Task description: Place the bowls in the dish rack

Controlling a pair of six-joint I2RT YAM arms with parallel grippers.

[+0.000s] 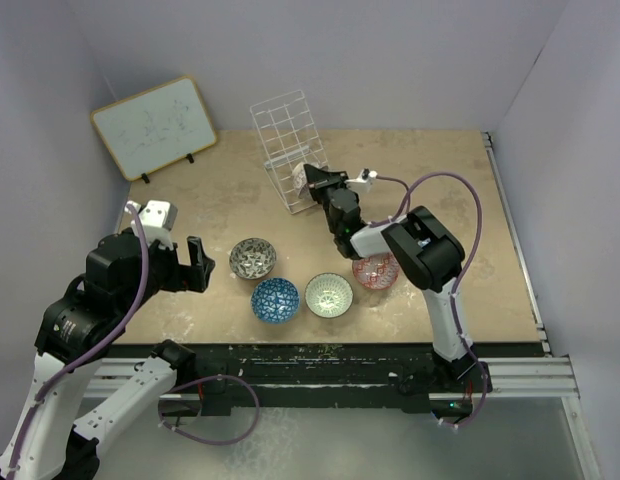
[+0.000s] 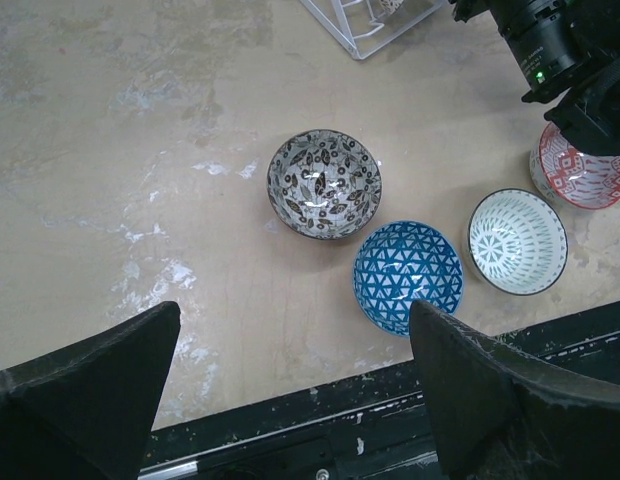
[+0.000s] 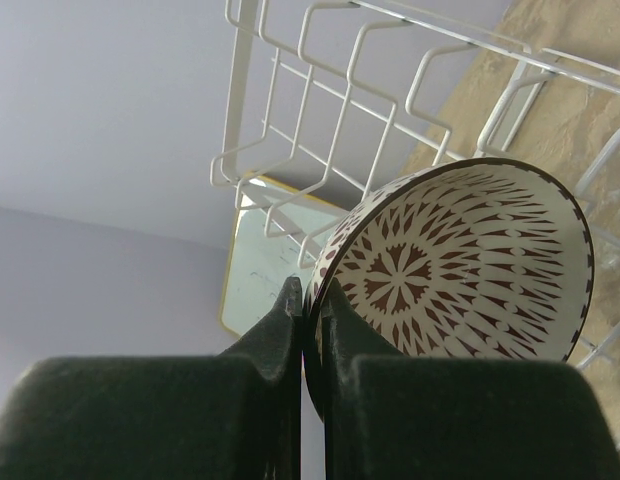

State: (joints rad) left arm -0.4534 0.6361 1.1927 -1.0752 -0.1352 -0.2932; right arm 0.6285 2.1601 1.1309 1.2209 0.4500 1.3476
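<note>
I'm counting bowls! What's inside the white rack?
One patterned bowl, tipped on edge, pinched by the right gripper. It hides the dish rack wires beneath, so whether it rests there is unseen.

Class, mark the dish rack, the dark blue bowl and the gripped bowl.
dish rack point(image 1: 290, 130): top view, upper grid.
dark blue bowl point(image 2: 407, 277): left wrist view, inside centre.
gripped bowl point(image 3: 440, 270): right wrist view, patterned inside.

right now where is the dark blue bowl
In the top view the dark blue bowl sits near the front edge of the table, left of centre, with the grey-silver bowl just behind it and the pale green-white bowl to its right.
</note>
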